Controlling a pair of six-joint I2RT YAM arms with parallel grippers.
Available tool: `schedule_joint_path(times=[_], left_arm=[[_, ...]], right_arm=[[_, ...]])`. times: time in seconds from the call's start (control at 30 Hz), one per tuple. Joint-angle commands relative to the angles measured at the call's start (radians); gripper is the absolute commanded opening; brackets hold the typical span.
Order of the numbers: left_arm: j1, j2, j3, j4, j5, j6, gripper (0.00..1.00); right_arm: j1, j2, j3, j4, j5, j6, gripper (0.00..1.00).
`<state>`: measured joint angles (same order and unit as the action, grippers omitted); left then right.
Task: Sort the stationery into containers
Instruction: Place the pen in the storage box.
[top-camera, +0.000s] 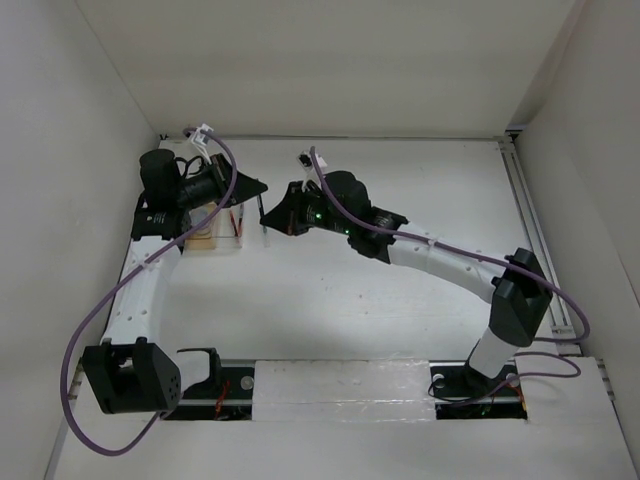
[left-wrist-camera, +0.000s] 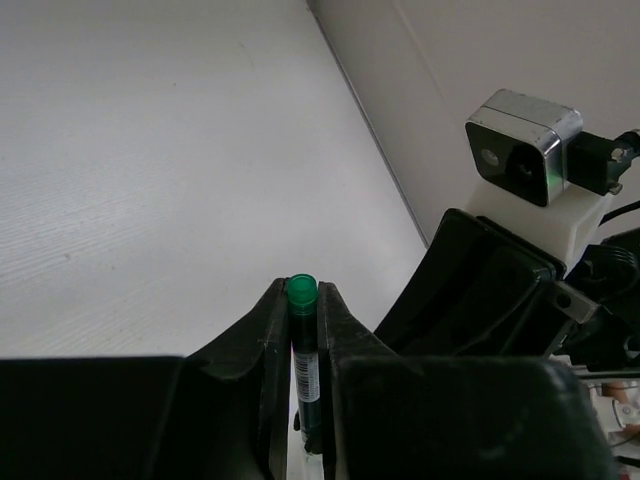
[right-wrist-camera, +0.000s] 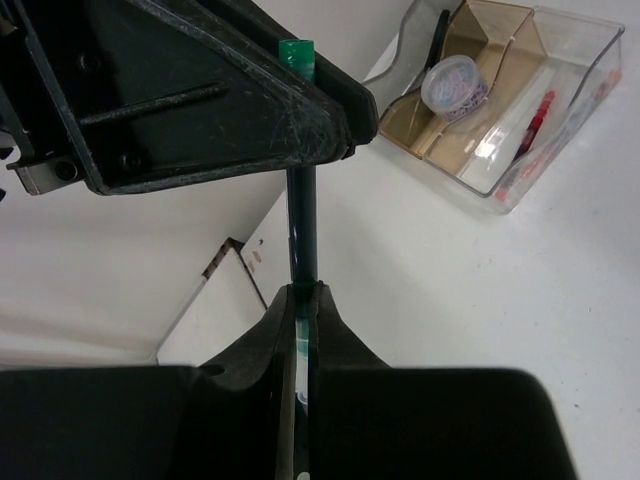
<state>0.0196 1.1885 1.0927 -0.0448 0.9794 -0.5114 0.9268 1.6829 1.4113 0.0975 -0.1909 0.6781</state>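
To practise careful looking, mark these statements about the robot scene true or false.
1. The left gripper and right gripper both have their jaws shut on one green-capped pen. True.
2. The round roll lies on the bare table. False: it sits in a compartment of the clear tray.
3. A red pen lies in the tray. True.
4. The green-capped pen lies flat in the tray. False: the two grippers hold it outside the tray.
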Motion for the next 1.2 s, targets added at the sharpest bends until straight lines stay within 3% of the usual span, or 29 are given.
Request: schedule_joint_path(times=[0.0,0.03,0.2,0.43,0.67,0.97,1.17], left_arm=[[0.0,-0.001,0.027,-0.007,-0.06,0.039,0.0],[0.0,-0.001,0.038,-0.03,-0.091,0.051,0.0],[0.0,0.051,0.11,-0.18,-0.331,0.103,0.0],[0.0,0.218,0.311,-0.366,-0.664,0.162,0.0],[0.0,0.433,0.479,-0.473,-0.87,0.211,0.0],[0.0,0.562,0.486,-0.455,-0.944,0.211,0.0],[0.0,0.609,0.454,-0.394,-0.978,0.211,0.0]], right_arm=[[-0.02,0.001,0.074,0.087,-0.001,0.009,0.0],[-0.02,0.012,0.074,0.087,-0.001,0.009,0.02],[-0.048,-0.02,0.02,0.087,-0.001,0.009,0.54],[-0.112,-0.173,-0.178,0.067,0.008,-0.015,0.55],[-0.125,-0.353,-0.325,-0.028,0.03,-0.101,0.55],[-0.134,-0.521,-0.462,-0.081,0.048,-0.13,0.55],[-0.134,-0.534,-0.515,-0.081,0.018,-0.14,0.55]])
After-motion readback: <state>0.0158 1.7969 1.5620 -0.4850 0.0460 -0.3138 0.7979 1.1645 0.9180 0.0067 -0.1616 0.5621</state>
